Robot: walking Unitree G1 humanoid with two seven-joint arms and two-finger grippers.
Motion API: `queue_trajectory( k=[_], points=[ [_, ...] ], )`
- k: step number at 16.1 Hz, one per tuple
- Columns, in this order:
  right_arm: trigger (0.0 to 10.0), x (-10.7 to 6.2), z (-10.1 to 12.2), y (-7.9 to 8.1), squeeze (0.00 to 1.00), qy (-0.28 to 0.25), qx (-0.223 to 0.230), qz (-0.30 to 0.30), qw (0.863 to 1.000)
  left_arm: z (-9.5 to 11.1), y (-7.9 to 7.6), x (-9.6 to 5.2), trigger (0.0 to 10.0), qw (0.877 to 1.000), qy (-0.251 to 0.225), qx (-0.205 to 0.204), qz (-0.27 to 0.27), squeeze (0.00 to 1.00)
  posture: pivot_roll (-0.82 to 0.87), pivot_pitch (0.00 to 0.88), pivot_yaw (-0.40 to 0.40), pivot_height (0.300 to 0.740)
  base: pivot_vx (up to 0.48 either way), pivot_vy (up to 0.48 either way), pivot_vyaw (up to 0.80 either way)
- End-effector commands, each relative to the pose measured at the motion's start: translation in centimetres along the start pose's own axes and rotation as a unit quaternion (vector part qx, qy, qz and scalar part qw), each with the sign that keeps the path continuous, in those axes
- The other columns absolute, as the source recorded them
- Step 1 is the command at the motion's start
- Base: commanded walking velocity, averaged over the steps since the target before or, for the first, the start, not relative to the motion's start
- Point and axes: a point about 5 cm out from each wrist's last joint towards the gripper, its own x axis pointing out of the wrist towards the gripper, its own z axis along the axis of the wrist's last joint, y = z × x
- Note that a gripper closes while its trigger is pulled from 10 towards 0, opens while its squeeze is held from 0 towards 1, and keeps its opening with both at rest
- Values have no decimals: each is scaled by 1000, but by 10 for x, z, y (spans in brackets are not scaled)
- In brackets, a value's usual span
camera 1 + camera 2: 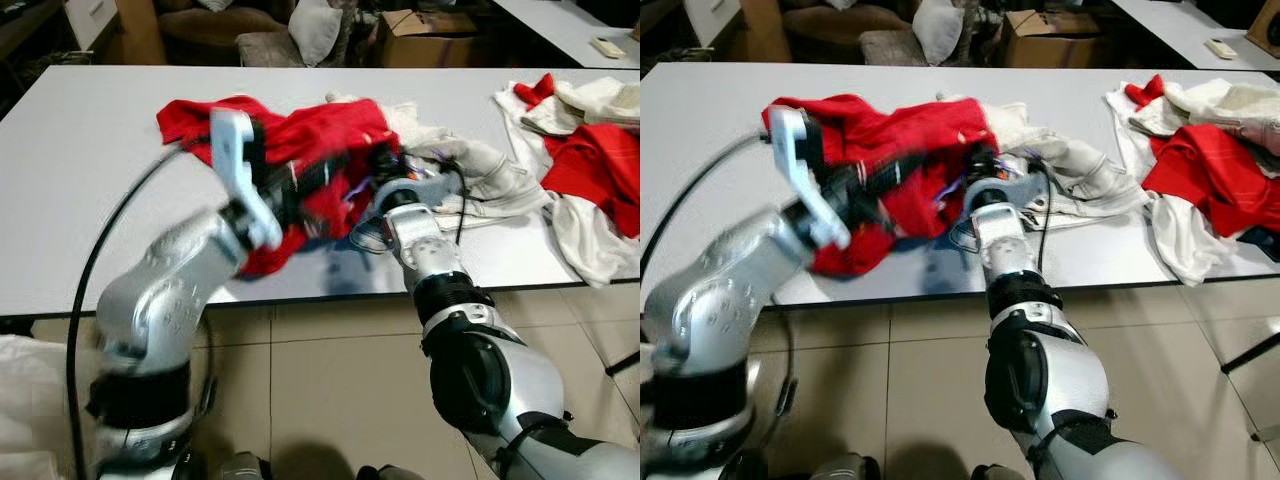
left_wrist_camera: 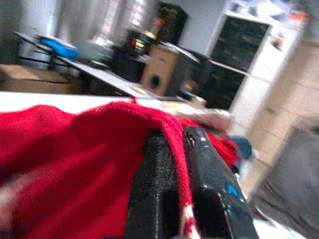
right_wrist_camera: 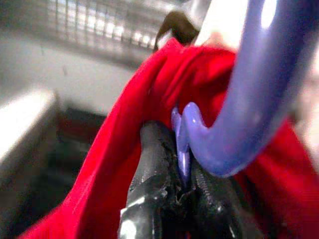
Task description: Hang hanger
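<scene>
A red garment [image 1: 320, 135] lies bunched on the white table [image 1: 90, 160], partly lifted between my two arms. My left gripper [image 1: 295, 185] is buried in its left side and looks blurred. In the left wrist view the black fingers [image 2: 154, 199] are shut on a fold of the red cloth [image 2: 75, 164]. My right gripper [image 1: 378, 172] presses into the garment's right side. In the right wrist view it [image 3: 182, 169] is shut on a purple plastic hanger [image 3: 249, 99], with red cloth wrapped around the fingers. Most of the hanger is hidden inside the garment.
White clothing [image 1: 470, 170] lies just right of the red garment. A heap of red and white clothes [image 1: 590, 150] covers the table's right end. The table's front edge runs beneath my arms. A cardboard box [image 1: 430, 40] and chairs stand beyond the table.
</scene>
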Motion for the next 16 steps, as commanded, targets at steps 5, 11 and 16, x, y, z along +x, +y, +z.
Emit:
queue_trajectory(
  k=[5, 11, 16],
  points=[
    [10000, -12, -67, 35, 0, 136, -77, 73, 985, 17, 53, -7, 784, 984, 50, 107, 132, 0, 23, 13, 17, 740, 0, 0, 0],
    [10000, -36, -46, 32, 0, 163, -75, 81, 980, -13, 106, -48, 8510, 914, 249, 214, 237, 0, 4, 0, 41, 740, 0, 0, 0],
    [10000, -57, -43, 25, 0, 181, -89, 54, 978, -47, 98, -57, 10000, 940, 292, 126, 122, 1000, -10, 0, 74, 740, 0, 0, 0]
  ],
)
